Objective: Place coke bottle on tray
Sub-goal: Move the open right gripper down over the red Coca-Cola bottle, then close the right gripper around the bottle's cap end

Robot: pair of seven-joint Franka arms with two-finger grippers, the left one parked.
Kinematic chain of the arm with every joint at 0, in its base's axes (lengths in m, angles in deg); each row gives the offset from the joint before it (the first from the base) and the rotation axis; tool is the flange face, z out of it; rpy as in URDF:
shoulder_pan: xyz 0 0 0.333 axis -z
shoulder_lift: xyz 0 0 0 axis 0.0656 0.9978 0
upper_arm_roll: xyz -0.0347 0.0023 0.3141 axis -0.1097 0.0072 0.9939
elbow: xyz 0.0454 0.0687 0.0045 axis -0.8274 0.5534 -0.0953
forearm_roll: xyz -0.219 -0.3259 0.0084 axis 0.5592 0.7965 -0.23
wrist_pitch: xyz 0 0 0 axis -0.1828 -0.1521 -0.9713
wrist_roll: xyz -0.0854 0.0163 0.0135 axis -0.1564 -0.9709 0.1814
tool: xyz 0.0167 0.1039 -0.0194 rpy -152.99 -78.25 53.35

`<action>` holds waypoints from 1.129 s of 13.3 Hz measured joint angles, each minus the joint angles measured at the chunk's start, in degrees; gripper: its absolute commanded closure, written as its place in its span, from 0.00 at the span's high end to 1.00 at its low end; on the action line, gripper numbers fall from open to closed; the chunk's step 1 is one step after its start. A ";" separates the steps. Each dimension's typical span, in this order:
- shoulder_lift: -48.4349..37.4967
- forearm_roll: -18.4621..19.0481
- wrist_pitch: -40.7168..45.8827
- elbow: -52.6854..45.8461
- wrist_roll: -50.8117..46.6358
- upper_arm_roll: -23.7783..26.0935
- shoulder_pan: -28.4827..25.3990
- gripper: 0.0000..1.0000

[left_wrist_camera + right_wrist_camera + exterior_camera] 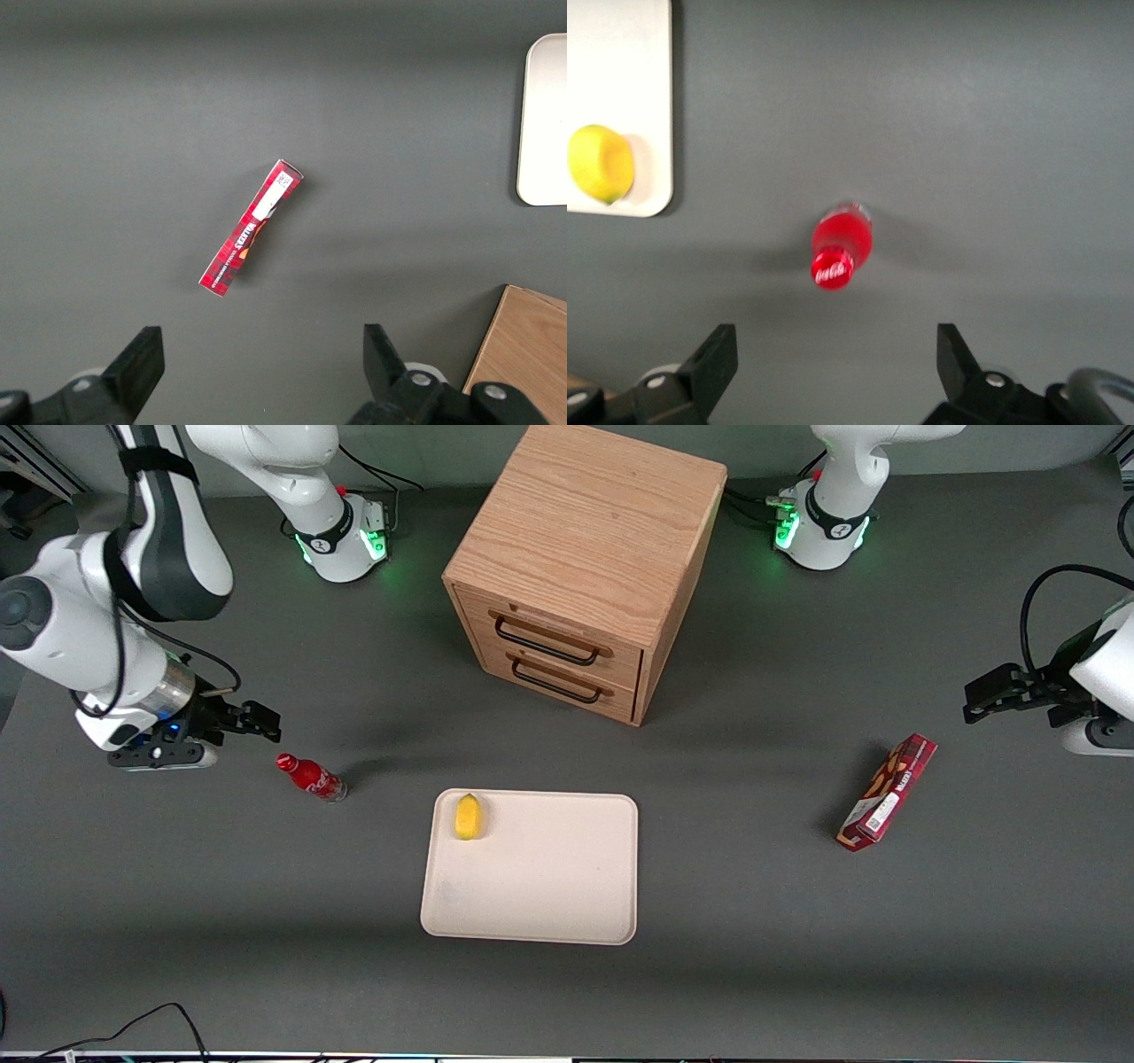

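The coke bottle [311, 777] stands upright on the grey surface [762, 921], toward the working arm's end; the claw [262, 722] hangs above the surface just beside it, a bit farther from the front camera than the bottle, not touching it; from the wrist camera you look straight down on the red cap of the bottle [840, 247], sitting between the two black fingers [713, 361] but well below them. The claw [837, 359] is spread wide with nothing in it.

The tray [540, 886] lies flat near the middle of the surface, apart from the bottle, with a yellow lemon [468, 817] (or something lemon-shaped anyway) in the corner closest to the bottle; the same lemon [601, 163] shows in the wrist view on the tray's corner [647, 106]. A wooden drawer cabinet [585, 567] stands farther from the front camera than the tray; a red snack box [887, 792] lies toward the parked arm's end.
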State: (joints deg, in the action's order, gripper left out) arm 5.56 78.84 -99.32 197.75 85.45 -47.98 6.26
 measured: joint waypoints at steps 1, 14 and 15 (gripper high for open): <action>0.08 0.01 -2.87 2.17 0.03 0.00 0.01 1.00; 4.57 0.64 -14.36 6.96 0.13 0.32 0.00 0.00; 4.52 0.65 -14.43 7.05 0.13 0.36 0.00 0.00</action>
State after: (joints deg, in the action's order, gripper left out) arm 10.08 79.48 -113.75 204.79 85.58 -47.61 6.26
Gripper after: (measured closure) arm 0.604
